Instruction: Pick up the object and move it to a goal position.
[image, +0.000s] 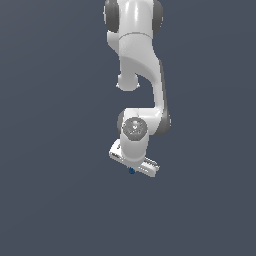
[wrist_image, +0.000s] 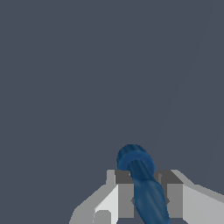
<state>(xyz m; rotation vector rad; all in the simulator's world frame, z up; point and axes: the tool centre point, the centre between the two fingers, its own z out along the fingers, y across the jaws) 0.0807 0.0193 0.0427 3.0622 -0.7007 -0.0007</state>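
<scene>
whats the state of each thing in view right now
tool: shut on the dark-blue object, one finger either side of it
dark-blue object: gripped, sticking out past the fingertips; a small blue bit shows under the tool in the exterior view

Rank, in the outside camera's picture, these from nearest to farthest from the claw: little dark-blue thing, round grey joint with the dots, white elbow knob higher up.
1. Dark-blue object: right at the white gripper, under it.
2. Round grey wrist joint: just above.
3. White elbow knob: farthest, higher up the arm.
</scene>
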